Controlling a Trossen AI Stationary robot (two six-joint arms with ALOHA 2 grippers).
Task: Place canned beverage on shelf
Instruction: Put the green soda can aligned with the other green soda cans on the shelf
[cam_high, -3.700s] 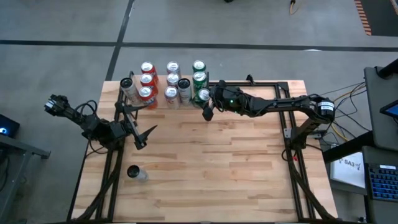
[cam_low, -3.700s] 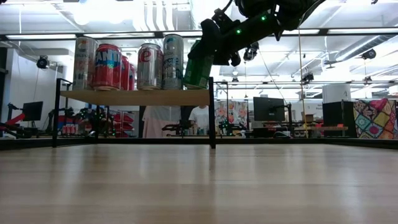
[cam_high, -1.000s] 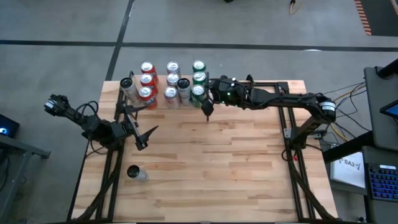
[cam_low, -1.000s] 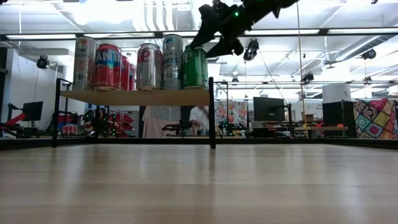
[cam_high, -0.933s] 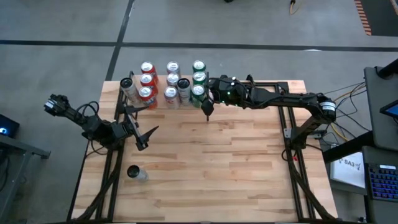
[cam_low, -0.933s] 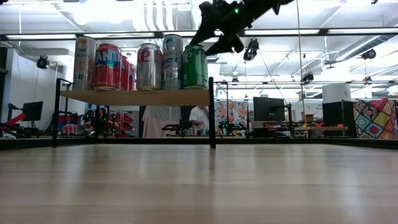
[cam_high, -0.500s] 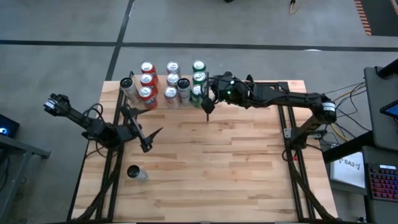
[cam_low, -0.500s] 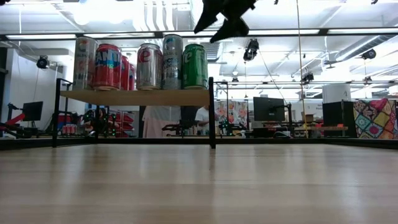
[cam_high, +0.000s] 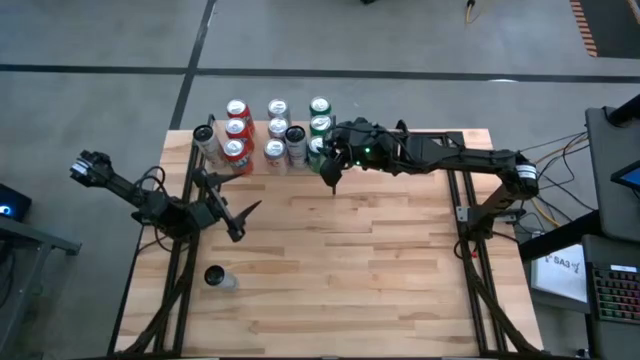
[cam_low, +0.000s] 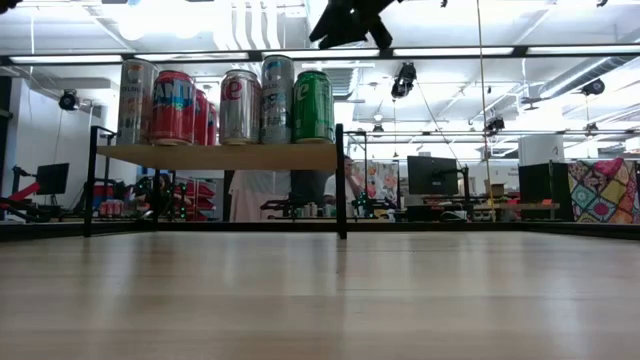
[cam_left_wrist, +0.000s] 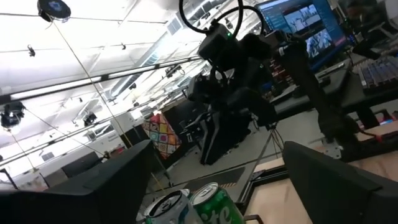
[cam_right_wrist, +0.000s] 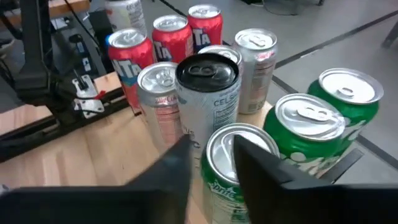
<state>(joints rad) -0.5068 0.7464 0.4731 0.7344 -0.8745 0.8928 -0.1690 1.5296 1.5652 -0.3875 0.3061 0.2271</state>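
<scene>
Green can (cam_low: 313, 105) stands upright on the shelf (cam_low: 220, 155), at the end of the front row beside silver and red cans; nothing grips it. Right gripper (cam_high: 331, 178) hangs just above and beside that can, over the shelf's edge, jaws narrowed to a small gap and empty; in the right wrist view its fingers (cam_right_wrist: 168, 171) frame the green can top. Left gripper (cam_high: 240, 222) sits over the worktop (cam_high: 350, 260) at the left, jaws wide, empty. One more can (cam_high: 215, 277) stands on the worktop near the left front.

Red, silver, green cans (cam_right_wrist: 186, 37); light-wood shelf (cam_low: 215, 155)
</scene>
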